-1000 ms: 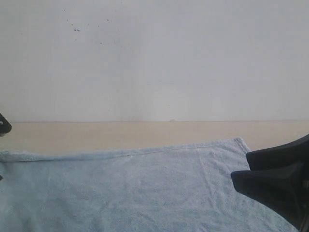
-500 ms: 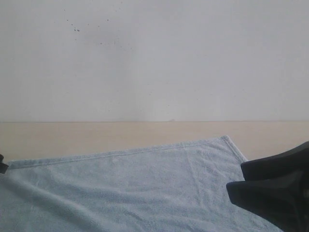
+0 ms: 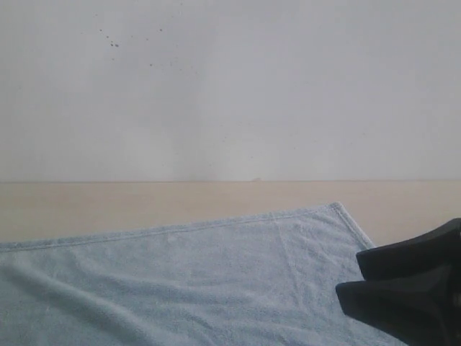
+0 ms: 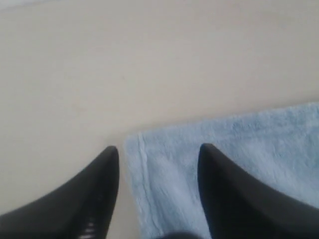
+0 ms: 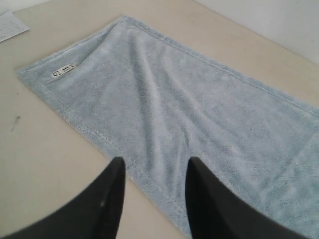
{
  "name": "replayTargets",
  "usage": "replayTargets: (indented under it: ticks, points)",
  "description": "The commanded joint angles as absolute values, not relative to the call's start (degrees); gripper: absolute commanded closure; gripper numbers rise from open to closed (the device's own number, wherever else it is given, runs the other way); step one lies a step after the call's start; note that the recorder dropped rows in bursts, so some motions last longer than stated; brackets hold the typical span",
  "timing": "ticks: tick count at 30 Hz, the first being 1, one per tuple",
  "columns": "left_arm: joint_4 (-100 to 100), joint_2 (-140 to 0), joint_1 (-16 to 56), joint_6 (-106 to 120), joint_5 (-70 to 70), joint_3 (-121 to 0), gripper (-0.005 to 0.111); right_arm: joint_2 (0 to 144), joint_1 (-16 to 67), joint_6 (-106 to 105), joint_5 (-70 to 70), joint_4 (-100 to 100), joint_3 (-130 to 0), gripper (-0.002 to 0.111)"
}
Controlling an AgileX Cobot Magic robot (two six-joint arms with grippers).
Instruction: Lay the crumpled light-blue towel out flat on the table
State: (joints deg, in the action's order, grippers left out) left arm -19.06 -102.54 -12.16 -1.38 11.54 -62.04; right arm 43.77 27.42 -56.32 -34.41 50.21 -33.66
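Observation:
The light-blue towel [image 3: 202, 281] lies spread out and nearly flat on the beige table [image 3: 108, 202], its far hemmed edge running slightly askew. In the left wrist view one corner of the towel [image 4: 239, 144] sits between the fingers of my open left gripper [image 4: 158, 149], which holds nothing. My right gripper [image 5: 156, 162] is open too and hovers over a long hem of the towel [image 5: 199, 99]; a white label [image 5: 64, 71] shows near one corner. In the exterior view the right gripper [image 3: 349, 277] is at the lower right, and the left gripper is out of sight.
A white wall [image 3: 230, 86] rises behind the table's far edge. A sheet of paper [image 5: 10, 25] lies on the table beyond the labelled corner of the towel. Bare table [image 4: 99, 74] surrounds the towel.
The towel's far right corner shifted left and its far edge settled lower. The left gripper, seen at the left edge before, dropped out of the exterior view. The right gripper sank slightly.

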Motion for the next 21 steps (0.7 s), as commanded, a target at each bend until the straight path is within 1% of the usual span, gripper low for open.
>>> replayTargets:
  ticks: [1, 2, 4, 5, 7, 11, 14, 17, 21]
  points:
    - [-15.7, -97.3, -10.0, 0.0, 11.1, -53.6, 0.060, 44.3, 27.2, -54.6, -24.5, 41.3, -33.6, 0.076]
    - [-15.7, -95.6, -9.3, 0.0, 9.8, -51.4, 0.060, 44.9, 26.9, -52.6, -22.7, 37.4, -33.6, 0.085]
    - [-15.2, -91.7, -7.8, 0.0, 8.4, -47.9, 0.060, 46.6, 26.5, -48.9, -22.6, 31.7, -33.6, 0.109]
    - [-15.0, -89.8, -6.9, -0.3, 8.4, -46.3, 0.060, 47.7, 26.3, -47.0, -23.4, 30.1, -33.6, 0.108]
    - [-13.6, -86.3, -5.5, -0.5, 9.0, -43.7, 0.061, 50.3, 26.3, -45.0, -23.8, 26.9, -33.6, 0.108]
    - [-8.9, -79.1, -3.4, -0.6, 10.9, -38.1, 0.062, 57.0, 26.3, -37.7, -16.8, 15.0, -33.6, 0.108]
    - [-4.6, -73.9, -3.2, -0.6, 13.8, -35.0, 0.062, 63.2, 25.7, -36.1, -14.2, 7.2, -33.6, 0.108]
    - [-3.4, -70.2, -3.2, -0.4, 18.2, -32.7, 0.062, 71.2, 22.7, -35.3, -10.1, 6.9, -33.6, 0.108]
    - [-0.9, -66.7, -3.2, 0.0, 23.1, -31.6, 0.062, 81.0, 17.2, -28.1, -4.7, 6.9, -33.6, 0.108]
